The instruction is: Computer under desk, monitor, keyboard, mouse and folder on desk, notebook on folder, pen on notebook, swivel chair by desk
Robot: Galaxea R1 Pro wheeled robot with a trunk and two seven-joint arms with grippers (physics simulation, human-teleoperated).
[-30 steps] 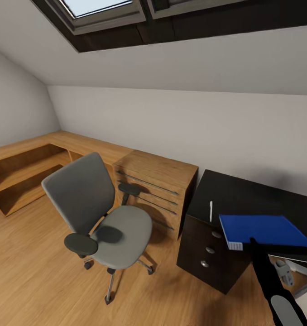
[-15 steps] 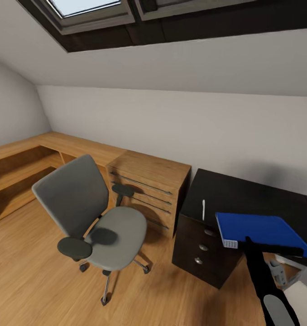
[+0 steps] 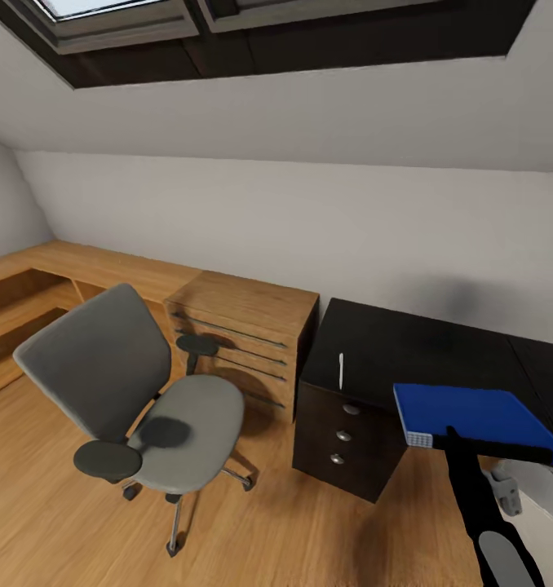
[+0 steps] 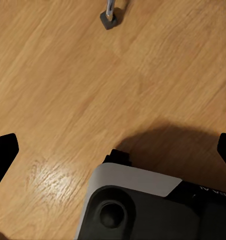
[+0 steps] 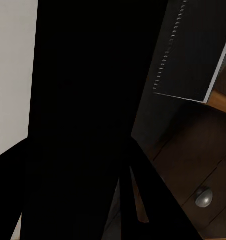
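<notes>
The right tool (image 3: 456, 436) grips the folder (image 3: 480, 414) above the bench's (image 3: 407, 342) front edge — left tool (image 4: 113, 150) wide; pen (image 3: 341, 371) near the bench's left edge.

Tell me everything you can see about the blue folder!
The folder is a flat, bright blue rectangle with white page edges along its near end. It looks stiff, like plastic or card. It is held level above the floor, near the front edge of the glossy black desk, with the right tool gripping its near edge. Whether it touches the desk cannot be told.
</notes>
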